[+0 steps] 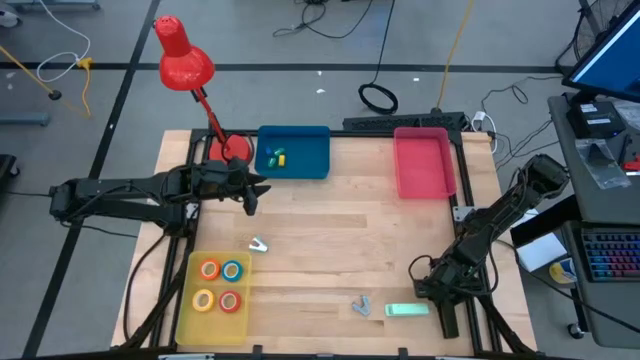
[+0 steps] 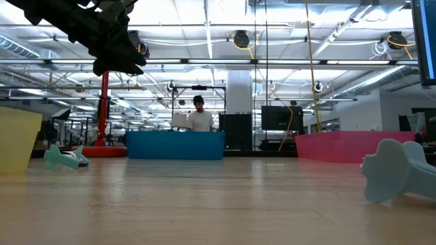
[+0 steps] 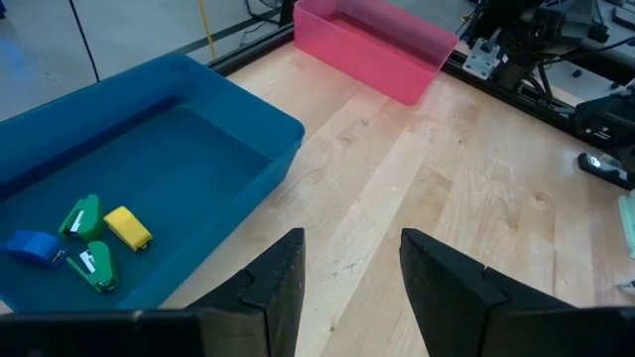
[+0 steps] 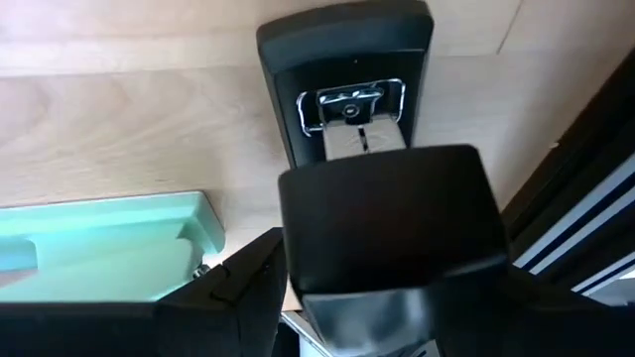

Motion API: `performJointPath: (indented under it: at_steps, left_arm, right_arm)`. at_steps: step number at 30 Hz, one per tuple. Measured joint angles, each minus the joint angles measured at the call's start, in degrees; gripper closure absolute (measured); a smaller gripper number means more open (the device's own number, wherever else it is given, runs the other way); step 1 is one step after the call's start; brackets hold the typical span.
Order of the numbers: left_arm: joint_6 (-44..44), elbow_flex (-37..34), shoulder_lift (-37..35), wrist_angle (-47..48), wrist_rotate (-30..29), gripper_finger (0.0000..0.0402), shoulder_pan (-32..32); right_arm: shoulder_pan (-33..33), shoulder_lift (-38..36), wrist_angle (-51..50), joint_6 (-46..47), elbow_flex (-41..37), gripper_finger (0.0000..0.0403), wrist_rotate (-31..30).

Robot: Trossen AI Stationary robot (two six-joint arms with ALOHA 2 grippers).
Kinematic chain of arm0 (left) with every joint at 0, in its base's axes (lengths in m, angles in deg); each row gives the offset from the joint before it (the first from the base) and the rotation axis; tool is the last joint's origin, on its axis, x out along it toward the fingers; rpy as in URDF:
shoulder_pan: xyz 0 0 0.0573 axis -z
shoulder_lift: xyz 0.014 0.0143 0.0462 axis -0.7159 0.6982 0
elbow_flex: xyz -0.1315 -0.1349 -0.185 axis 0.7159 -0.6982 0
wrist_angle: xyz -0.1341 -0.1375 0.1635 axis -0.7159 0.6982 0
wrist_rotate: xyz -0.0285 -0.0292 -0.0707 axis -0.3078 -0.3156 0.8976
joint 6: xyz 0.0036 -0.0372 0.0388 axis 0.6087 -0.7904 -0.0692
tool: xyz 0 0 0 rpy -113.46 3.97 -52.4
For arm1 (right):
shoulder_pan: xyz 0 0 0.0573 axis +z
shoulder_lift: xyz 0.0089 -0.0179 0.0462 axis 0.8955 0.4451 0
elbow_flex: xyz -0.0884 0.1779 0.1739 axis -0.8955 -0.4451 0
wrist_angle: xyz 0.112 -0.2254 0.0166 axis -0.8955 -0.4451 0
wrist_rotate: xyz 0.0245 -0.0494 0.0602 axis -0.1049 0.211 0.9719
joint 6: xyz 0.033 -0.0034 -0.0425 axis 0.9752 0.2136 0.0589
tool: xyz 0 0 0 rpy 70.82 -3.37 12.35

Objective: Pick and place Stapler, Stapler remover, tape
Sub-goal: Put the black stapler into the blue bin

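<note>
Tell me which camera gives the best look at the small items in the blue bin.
The left wrist view: it looks down into the blue bin and shows two green pieces, a yellow one and a blue one. The high view shows them as tiny specks; the low view shows only the bin's wall; the right wrist view shows none.

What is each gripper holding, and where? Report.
Left gripper: nothing, open. Right gripper sits at the black plastic stapler; whether it grips cannot be told.

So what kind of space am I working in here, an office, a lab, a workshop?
Most likely a large open robotics lab or industrial workspace. The low view shows exposed ceiling beams and pipes and a person at a distant workstation. The high view shows cables on the bare floor around the wooden table.
</note>
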Motion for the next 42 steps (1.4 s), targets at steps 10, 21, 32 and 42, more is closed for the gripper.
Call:
performJointPath:
  at_steps: [10, 21, 32, 42]
  left_arm:
    - [-0.1, 0.0, 0.0, 0.0, 0.0, 0.0234, 0.0]
    - [-0.2, 0.0, 0.0, 0.0, 0.0, 0.0234, 0.0]
    - [-0.1, 0.0, 0.0, 0.0, 0.0, 0.0234, 0.0]
    - [0.2, 0.0, 0.0, 0.0, 0.0, 0.0234, 0.0]
  right_arm:
    - [0.0, 0.0, 1.3, -5.6, 0.0, 0.0195, -0.4]
    - [0.0, 0.0, 1.2, -7.3, 0.0, 0.0197, -0.9]
    - [0.1, 0.1, 1.5, -7.3, -0.1, 0.0208, 0.0]
    - [0.2, 0.1, 4.0, -9.1, -0.1, 0.0207, 1.5]
